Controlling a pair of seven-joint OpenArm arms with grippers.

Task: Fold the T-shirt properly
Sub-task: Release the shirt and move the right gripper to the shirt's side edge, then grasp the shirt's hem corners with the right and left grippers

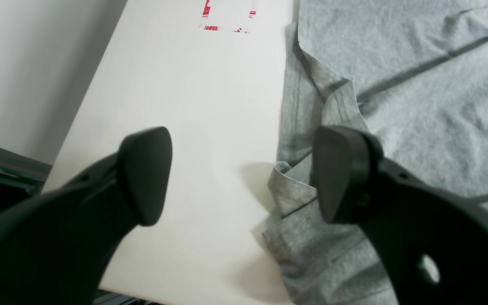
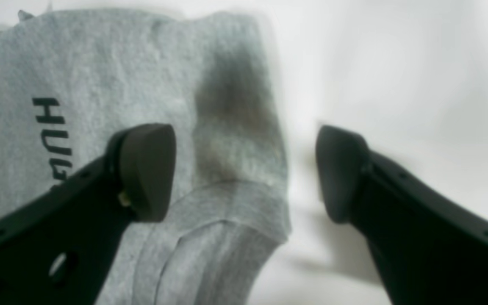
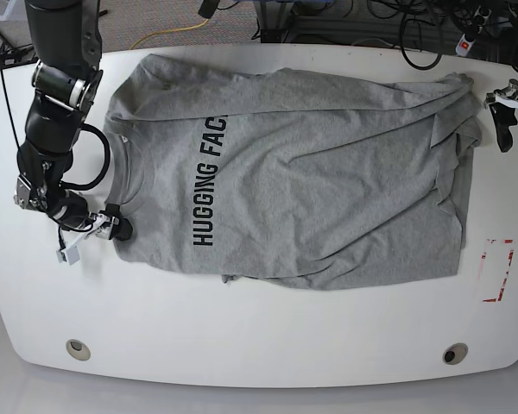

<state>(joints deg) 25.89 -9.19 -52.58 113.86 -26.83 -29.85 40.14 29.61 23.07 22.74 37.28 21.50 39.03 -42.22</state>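
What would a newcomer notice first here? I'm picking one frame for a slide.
The grey T-shirt spread across the white table, its black HUGGING FACE lettering running sideways. The right gripper sits open at the collar end; the left gripper is open at the hem end, near red-marked tape.

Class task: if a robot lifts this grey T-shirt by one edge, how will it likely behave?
The T-shirt is probably floppy: it lies wrinkled, with its hem bunched and folded over at one end. It likely sags and drapes instead of holding shape. Being thin knit, it seems light, and may drag across the smooth white table.
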